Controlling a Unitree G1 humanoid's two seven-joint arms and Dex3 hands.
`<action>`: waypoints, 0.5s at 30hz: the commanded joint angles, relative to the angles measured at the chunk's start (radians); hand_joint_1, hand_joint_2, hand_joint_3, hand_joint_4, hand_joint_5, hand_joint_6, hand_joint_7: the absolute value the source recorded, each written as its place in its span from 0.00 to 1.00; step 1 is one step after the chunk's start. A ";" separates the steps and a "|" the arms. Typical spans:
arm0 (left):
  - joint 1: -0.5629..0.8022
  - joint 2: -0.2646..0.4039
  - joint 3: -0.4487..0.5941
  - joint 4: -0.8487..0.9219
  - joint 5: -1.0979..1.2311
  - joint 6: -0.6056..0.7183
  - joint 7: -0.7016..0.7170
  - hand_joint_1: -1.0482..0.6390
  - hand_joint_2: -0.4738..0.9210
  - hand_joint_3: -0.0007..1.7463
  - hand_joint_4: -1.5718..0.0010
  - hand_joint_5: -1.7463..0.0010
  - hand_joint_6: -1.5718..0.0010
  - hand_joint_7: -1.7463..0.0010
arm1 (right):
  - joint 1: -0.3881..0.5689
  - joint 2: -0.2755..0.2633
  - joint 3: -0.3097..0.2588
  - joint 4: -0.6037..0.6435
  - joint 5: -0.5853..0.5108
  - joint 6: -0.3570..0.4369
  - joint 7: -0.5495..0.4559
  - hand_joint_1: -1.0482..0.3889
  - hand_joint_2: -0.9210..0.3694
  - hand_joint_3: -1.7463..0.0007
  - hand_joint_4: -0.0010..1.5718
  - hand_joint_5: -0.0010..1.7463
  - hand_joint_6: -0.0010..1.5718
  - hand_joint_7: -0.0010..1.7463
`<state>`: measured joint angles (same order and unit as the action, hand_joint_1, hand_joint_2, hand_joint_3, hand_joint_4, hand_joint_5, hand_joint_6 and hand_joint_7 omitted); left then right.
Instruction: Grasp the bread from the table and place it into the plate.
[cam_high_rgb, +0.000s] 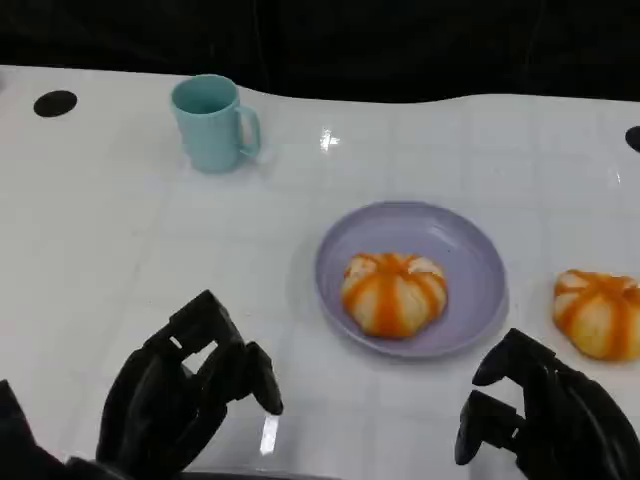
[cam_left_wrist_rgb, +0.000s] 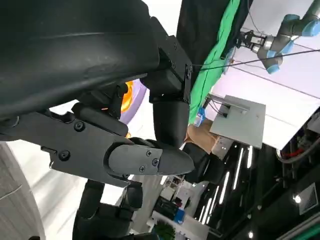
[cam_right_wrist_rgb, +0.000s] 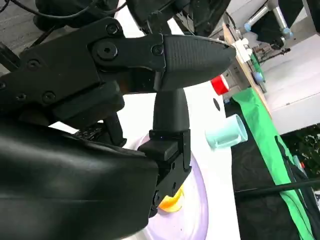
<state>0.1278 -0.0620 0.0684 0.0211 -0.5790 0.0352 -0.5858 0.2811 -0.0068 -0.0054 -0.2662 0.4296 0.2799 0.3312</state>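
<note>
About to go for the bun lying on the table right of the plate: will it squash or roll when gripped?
The bun on the table looks soft and puffy, so it probably dents under a firm grip. Its domed top and seemingly flat base suggest it won't roll. The glossy table may let it slide if nudged.

- You are looking at a robotics lab or test room, not a home.
- The white table (cam_high_rgb: 120, 250) stands against a black curtain (cam_high_rgb: 400, 45), like a staged recording area.
- Black round markers (cam_high_rgb: 55, 103) sit on the tabletop near its far edge.
- In the left wrist view, a green backdrop cloth (cam_left_wrist_rgb: 220, 60) hangs beside the black one.
- Beyond it, a grey and blue industrial robot arm (cam_left_wrist_rgb: 280, 40) is mounted, with cables running past.
- Long strip lights (cam_left_wrist_rgb: 227, 187) line the ceiling.
- In the right wrist view, a workbench (cam_right_wrist_rgb: 240, 55) holds cluttered equipment.
</note>
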 joint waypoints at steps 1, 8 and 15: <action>0.037 0.001 0.009 -0.005 -0.014 -0.014 -0.023 0.31 1.00 0.22 0.50 0.00 0.65 0.00 | 0.003 -0.009 -0.009 -0.016 0.014 0.004 -0.003 0.36 0.00 0.70 0.49 1.00 0.30 1.00; 0.075 -0.012 0.007 -0.004 -0.007 -0.019 -0.016 0.31 1.00 0.22 0.51 0.00 0.66 0.00 | 0.003 -0.006 -0.014 -0.014 0.027 0.007 0.001 0.36 0.00 0.71 0.49 1.00 0.30 1.00; 0.073 -0.011 0.010 0.021 -0.001 -0.026 -0.020 0.30 1.00 0.21 0.51 0.00 0.66 0.00 | -0.002 -0.009 -0.014 -0.009 0.023 0.004 -0.002 0.36 0.00 0.71 0.49 1.00 0.30 1.00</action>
<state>0.2027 -0.0815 0.0706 0.0291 -0.5857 0.0256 -0.5973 0.2822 -0.0067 -0.0082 -0.2705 0.4423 0.2865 0.3299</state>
